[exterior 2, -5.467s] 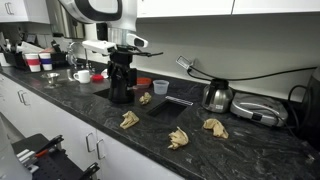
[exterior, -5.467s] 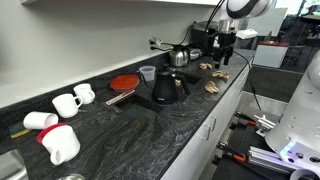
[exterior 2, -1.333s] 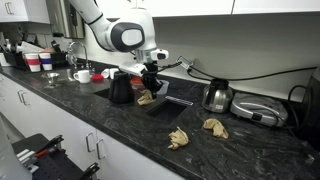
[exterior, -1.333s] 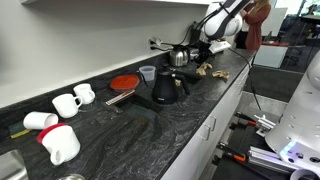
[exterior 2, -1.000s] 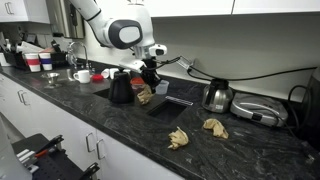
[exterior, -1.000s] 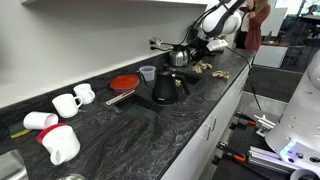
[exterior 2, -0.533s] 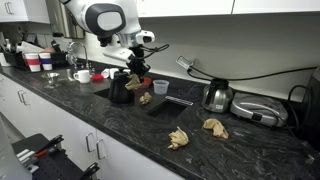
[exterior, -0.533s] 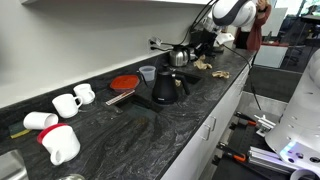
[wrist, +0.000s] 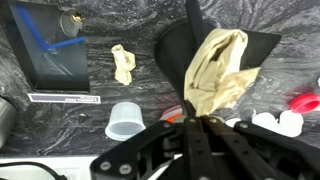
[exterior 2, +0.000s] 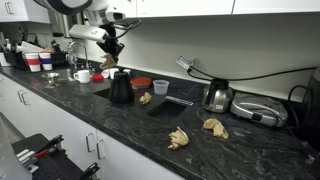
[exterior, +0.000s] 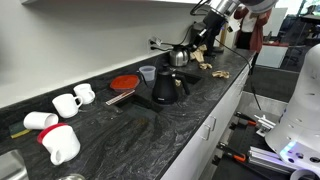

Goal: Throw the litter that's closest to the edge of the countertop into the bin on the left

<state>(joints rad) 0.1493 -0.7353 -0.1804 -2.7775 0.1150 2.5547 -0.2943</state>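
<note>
My gripper (wrist: 195,112) is shut on the litter (wrist: 220,62), a crumpled tan scrap that hangs from the fingertips. In the wrist view the scrap lies in front of the black bin (wrist: 177,52) below it. An exterior view shows the gripper (exterior 2: 109,48) raised above the bin (exterior 2: 121,86), with the tan litter (exterior 2: 108,63) dangling between them. The bin (exterior: 165,88) stands near the middle of the countertop, and the gripper (exterior: 202,35) is high at the far end.
Other tan scraps lie on the counter (exterior 2: 179,137) (exterior 2: 214,126) (exterior 2: 145,98) (wrist: 123,63). A clear cup (wrist: 124,121), a red plate (exterior 2: 143,83), a silver kettle (exterior 2: 218,95), a flat grill (exterior 2: 257,110) and white mugs (exterior: 70,100) also stand there.
The gripper has carried the litter left and upward, away from the scrap by the tray, to a spot above the bin. Its jaws have closed.
</note>
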